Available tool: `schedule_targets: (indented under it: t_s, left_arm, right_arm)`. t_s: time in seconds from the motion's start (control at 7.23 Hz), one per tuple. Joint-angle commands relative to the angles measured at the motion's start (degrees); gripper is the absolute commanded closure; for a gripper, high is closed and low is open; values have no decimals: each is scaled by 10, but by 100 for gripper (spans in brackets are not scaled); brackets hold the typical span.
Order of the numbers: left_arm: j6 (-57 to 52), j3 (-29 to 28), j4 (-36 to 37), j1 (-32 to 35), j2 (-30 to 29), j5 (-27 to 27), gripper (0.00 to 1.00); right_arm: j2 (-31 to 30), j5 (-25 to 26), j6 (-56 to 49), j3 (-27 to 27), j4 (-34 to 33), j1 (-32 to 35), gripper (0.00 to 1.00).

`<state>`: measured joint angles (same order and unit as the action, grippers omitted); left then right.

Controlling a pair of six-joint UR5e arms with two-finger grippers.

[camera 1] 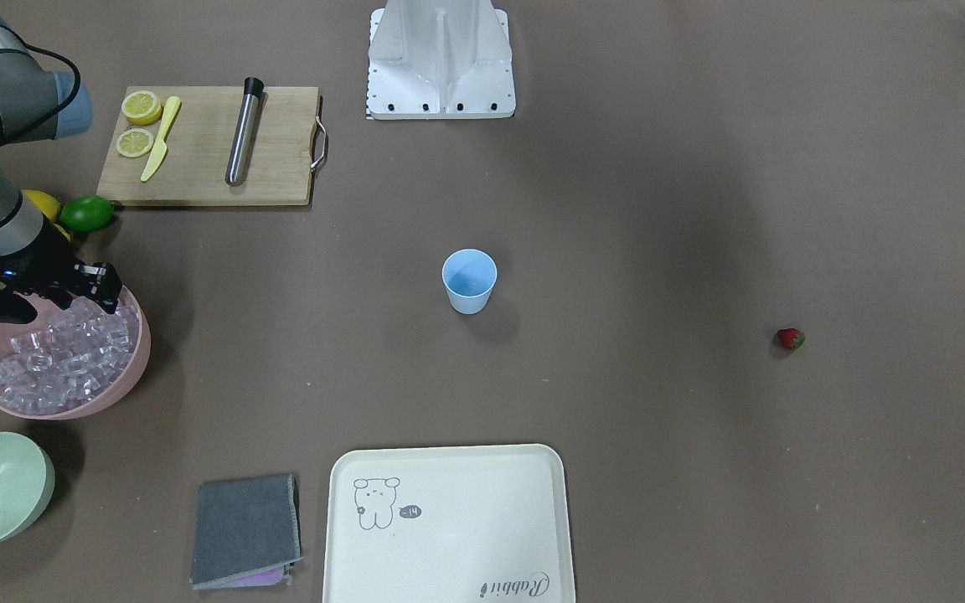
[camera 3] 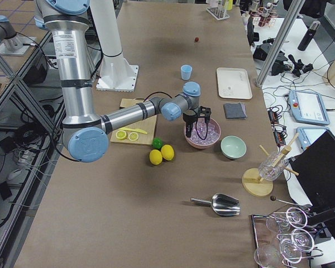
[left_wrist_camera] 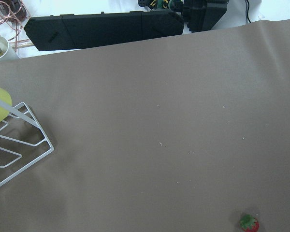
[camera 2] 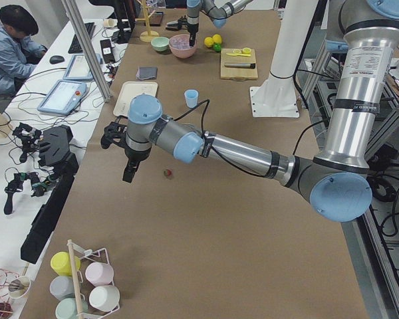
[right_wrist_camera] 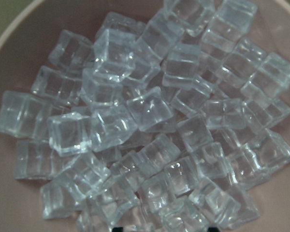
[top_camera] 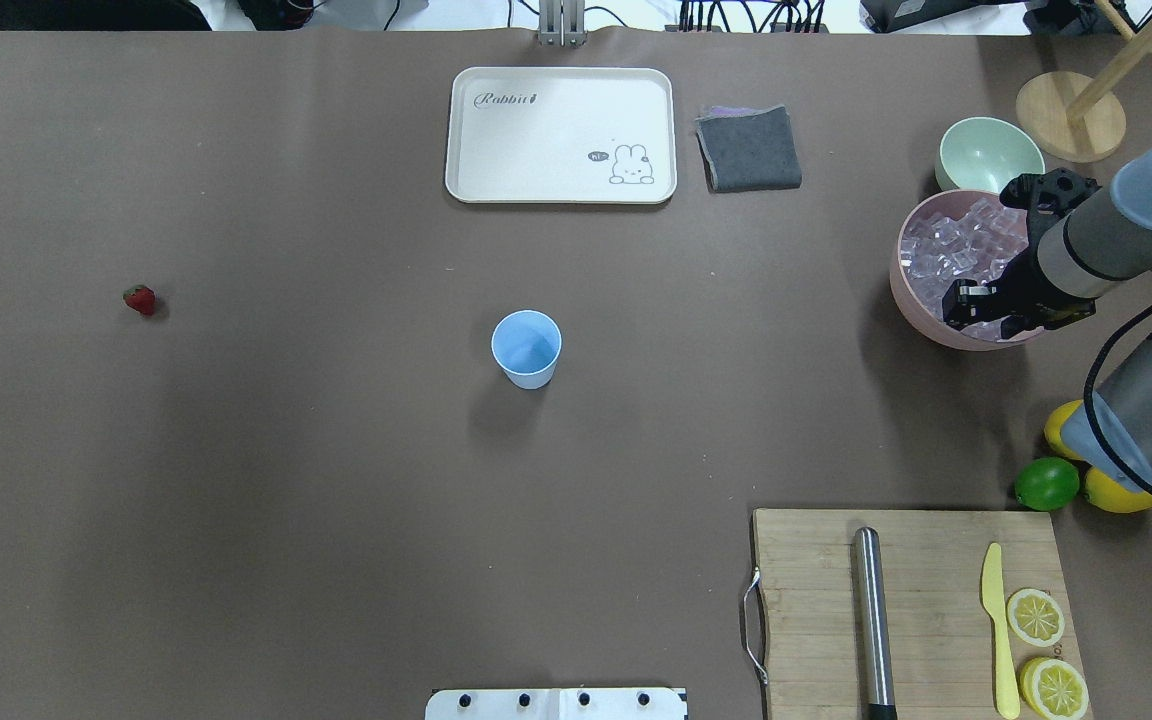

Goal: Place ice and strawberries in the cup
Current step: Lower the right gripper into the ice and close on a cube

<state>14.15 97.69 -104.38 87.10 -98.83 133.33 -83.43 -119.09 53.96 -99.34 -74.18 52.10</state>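
The light-blue cup (top_camera: 526, 347) stands upright mid-table, with nothing visible inside it. One red strawberry (top_camera: 139, 299) lies alone on the brown table far to the cup's left; it also shows at the bottom of the left wrist view (left_wrist_camera: 249, 223). Ice (right_wrist_camera: 145, 121) fills the pink bowl (top_camera: 901, 285) at the right. My right gripper (top_camera: 971, 305) hangs open just above the ice, its dark fingertips (right_wrist_camera: 117, 228) wide apart and holding nothing. My left gripper (camera 2: 129, 174) hovers near the strawberry (camera 2: 166, 173); it is wide open.
A pale green bowl (top_camera: 989, 155) sits behind the pink bowl. A lime (top_camera: 1046, 483) and lemons lie near the right arm. A wooden board (top_camera: 916, 600) carries a metal tube, a yellow knife and lemon halves. A cream tray (top_camera: 561, 135) and grey cloth (top_camera: 748, 148) lie at the far edge.
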Motion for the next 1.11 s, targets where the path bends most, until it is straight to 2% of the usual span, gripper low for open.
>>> schedule_targets:
  t_s: [0.0,0.14,0.55,0.83,0.97]
  left_arm:
    - [0,2,0,0,1,0,2]
    - [0,2,0,0,1,0,2]
    - [0,5,0,0,5,0,2]
    - [0,7,-1,0,6,-1,2]
    - [0,7,-1,0,6,-1,2]
  right_arm:
    - [-2,-2,1,-8,-1,1,62]
    - [-2,0,1,-9,-1,1,69]
    - [-3,0,1,-10,-1,1,71]
    - [-2,-8,1,-23,-2,2,82]
    - [2,-11,0,-30,-9,5,84]
